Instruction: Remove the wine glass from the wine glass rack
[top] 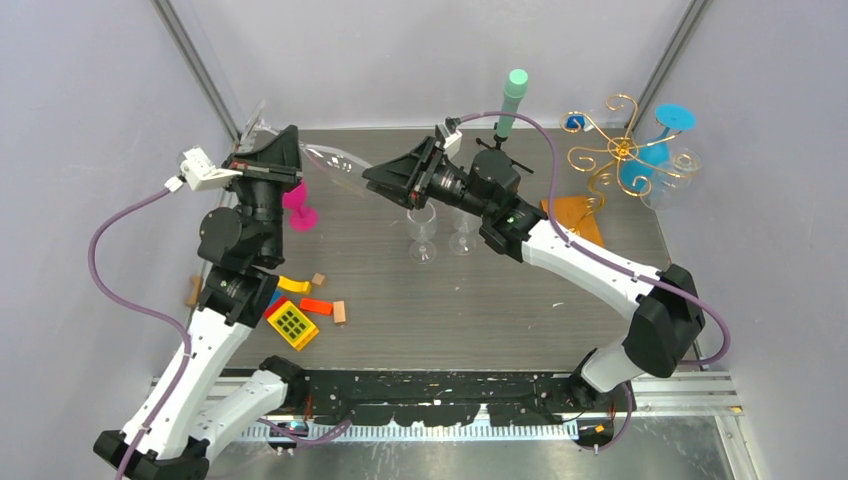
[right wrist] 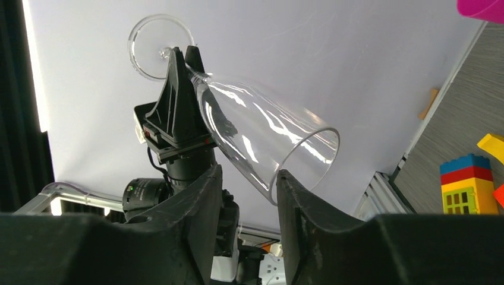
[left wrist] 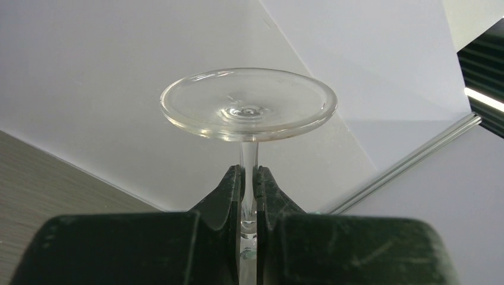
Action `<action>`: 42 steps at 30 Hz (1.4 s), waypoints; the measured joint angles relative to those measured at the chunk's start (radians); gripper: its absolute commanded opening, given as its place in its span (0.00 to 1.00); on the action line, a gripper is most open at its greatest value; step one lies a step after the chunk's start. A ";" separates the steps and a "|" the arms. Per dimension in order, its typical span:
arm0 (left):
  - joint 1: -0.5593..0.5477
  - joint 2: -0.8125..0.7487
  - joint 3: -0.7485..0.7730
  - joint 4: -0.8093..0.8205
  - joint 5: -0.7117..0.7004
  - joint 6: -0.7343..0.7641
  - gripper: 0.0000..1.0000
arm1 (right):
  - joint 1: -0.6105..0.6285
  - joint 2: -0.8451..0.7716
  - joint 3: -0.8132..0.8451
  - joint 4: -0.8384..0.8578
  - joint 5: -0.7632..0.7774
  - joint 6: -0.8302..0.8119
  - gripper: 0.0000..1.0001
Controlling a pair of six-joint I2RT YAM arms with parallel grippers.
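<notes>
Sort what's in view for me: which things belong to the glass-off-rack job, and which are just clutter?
Job: wine glass clamped by its stem in the left gripper; right gripper at its rim; wine glass rack, blue glass hanging on it.
Lying about: two clear glasses standing mid-table; pink glass; toy blocks; mint-green cylinder.

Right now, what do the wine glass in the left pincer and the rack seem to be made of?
The wine glass looks like clear, glossy glass, though it could be clear plastic. The wall shows through it and its edges catch highlights. The wine glass rack appears to be thin metal wire with a shiny gold finish, curled into spirals. Its base looks like matte orange-brown wood.
</notes>
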 measured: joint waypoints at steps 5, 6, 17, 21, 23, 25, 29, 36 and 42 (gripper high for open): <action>0.002 -0.006 0.000 0.039 -0.005 -0.021 0.00 | -0.005 0.014 -0.004 0.074 -0.010 0.029 0.19; 0.003 -0.011 0.000 0.038 -0.012 -0.026 0.00 | -0.005 0.018 -0.006 0.101 -0.015 0.034 0.15; 0.006 -0.047 -0.005 0.034 -0.055 -0.093 0.13 | 0.000 0.050 -0.006 0.303 -0.065 0.016 0.00; 0.006 -0.058 -0.013 0.013 -0.060 -0.084 0.29 | 0.000 0.055 -0.006 0.322 -0.072 -0.004 0.00; 0.006 -0.063 -0.025 -0.013 -0.063 -0.072 0.32 | 0.000 0.053 0.003 0.314 -0.072 -0.035 0.00; 0.006 -0.071 -0.036 -0.035 -0.064 -0.059 0.35 | 0.000 0.051 0.014 0.278 -0.066 -0.078 0.00; 0.006 -0.074 -0.065 -0.072 -0.063 -0.050 0.41 | 0.000 0.040 0.034 0.177 -0.045 -0.162 0.00; 0.006 -0.093 -0.082 -0.126 -0.045 -0.031 0.75 | 0.004 0.039 0.072 0.005 0.021 -0.274 0.00; 0.006 -0.131 -0.087 -0.199 -0.032 0.018 0.92 | 0.004 0.053 0.165 -0.301 0.128 -0.424 0.00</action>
